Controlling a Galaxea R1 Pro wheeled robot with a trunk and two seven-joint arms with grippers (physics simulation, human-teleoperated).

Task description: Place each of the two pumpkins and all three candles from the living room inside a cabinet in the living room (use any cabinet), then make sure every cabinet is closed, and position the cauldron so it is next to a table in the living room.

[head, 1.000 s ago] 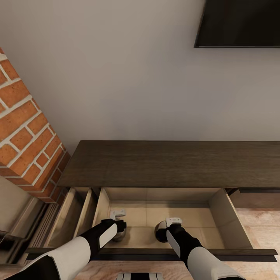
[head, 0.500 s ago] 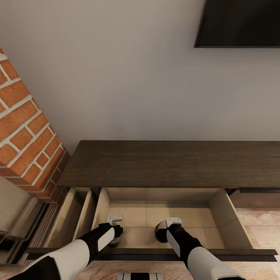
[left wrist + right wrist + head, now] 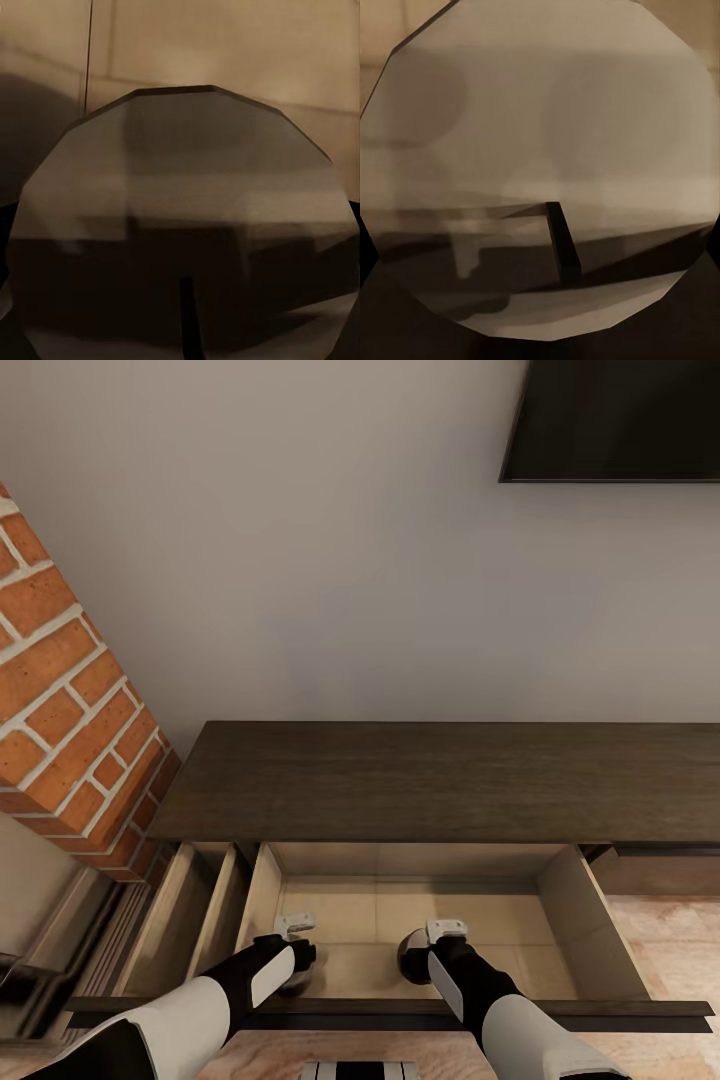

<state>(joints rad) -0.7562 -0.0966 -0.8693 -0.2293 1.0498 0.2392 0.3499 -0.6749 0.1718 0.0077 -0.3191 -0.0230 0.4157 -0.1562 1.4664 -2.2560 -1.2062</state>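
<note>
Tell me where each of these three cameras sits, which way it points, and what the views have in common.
Head view: on the robot's head, looking forward and down at the cabinet and its open drawer below a wall; both forearms reach in, left gripper and right gripper low inside.
Left wrist view: near the left gripper, pointing at the flat top of a candle close up, beige drawer behind.
Right wrist view: near the right gripper, facing another candle with its wick.
Shared: both wrist views show a candle top over the pale drawer floor seen from the head.

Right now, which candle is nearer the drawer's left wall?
The candle under the left end effector; the other candle sits near the drawer's middle, under the right end effector.
</note>
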